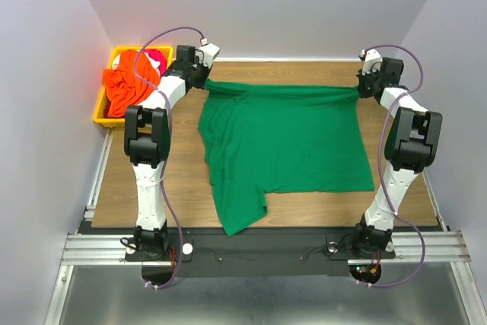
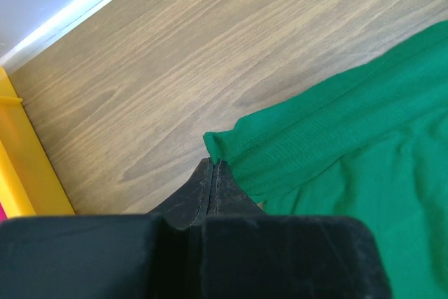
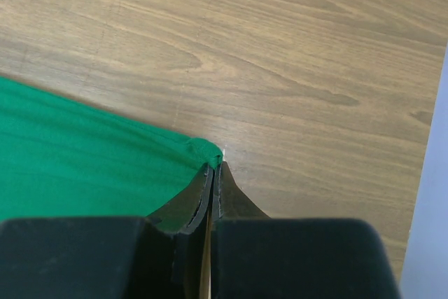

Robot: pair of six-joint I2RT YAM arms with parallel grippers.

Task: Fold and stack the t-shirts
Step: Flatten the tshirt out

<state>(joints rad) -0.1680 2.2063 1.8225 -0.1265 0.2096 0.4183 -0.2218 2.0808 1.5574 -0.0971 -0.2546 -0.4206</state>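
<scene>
Together, jaws pinch green t-shirt [image 1: 283, 138]

Top view: fixed high behind the arm bases, facing forward and down; far enough to take in the whole table [image 1: 183, 180], both arms and the walls.
Left wrist view: rides the left arm, looking down along the left claw [image 2: 212, 166], very near the wood; the yellow bin [image 2: 21, 159] stands at its left edge and the wall's foot at top left.
Right wrist view: rides the right arm, looking down along the right claw [image 3: 213, 167], equally near; wall at its right edge.
Top and left wrist share: the far left corner of the green t-shirt [image 1: 281, 135], the bin wall.
Top and right wrist share: the shirt's far right corner.
Both wrists share: one shirt, opposite corners.
</scene>
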